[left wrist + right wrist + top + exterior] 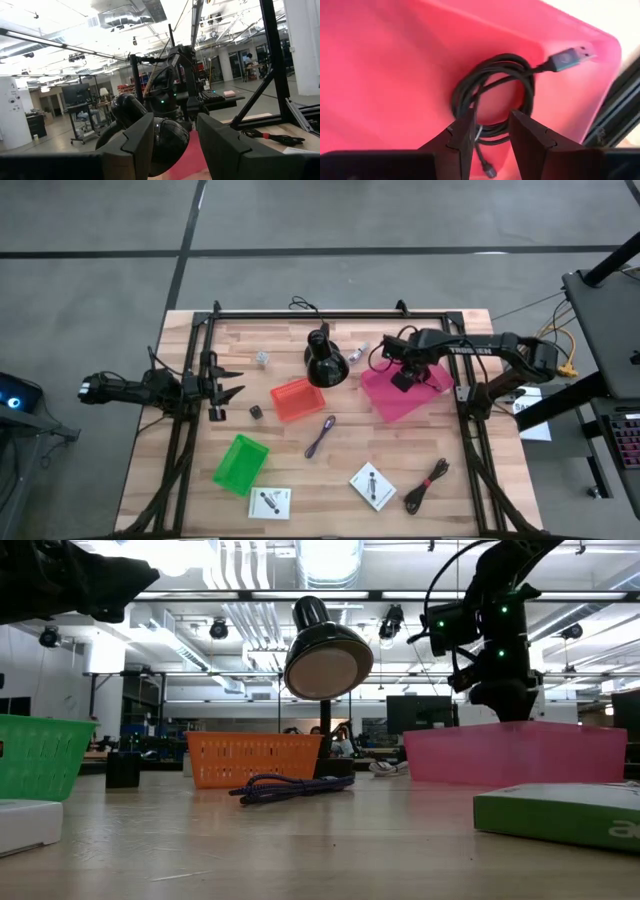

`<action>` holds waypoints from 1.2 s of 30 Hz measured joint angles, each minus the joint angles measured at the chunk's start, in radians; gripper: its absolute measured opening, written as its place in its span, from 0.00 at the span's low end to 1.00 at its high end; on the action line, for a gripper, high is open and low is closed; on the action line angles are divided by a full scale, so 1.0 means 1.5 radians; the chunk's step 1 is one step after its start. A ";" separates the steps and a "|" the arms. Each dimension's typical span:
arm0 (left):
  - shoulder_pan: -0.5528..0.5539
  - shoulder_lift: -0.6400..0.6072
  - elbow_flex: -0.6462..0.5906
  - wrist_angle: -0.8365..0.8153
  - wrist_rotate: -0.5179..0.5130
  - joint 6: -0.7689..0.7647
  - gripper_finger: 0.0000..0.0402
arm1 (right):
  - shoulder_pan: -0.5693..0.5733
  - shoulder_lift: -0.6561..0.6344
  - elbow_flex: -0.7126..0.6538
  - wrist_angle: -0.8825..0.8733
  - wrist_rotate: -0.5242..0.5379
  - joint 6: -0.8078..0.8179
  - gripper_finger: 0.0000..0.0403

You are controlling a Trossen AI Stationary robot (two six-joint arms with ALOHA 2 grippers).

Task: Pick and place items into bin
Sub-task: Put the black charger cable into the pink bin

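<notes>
Right tool over the pink bin, coiled cable lying inside

The right tool (490,135) is hovering with fingers parted, gripping nothing, above a black coiled cable (495,95) lying in the pink bin (385,402). Closing now could be snagging the coil and dragging it out. The left tool (228,388) is waiting open at the counter's (330,480) edge. "TROSSEN" lettering on the arm is barely showing.
</notes>
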 joint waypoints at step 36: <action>0.000 0.000 0.000 0.000 0.000 0.000 0.34 | 0.624 0.000 0.230 -0.005 -0.125 0.048 0.21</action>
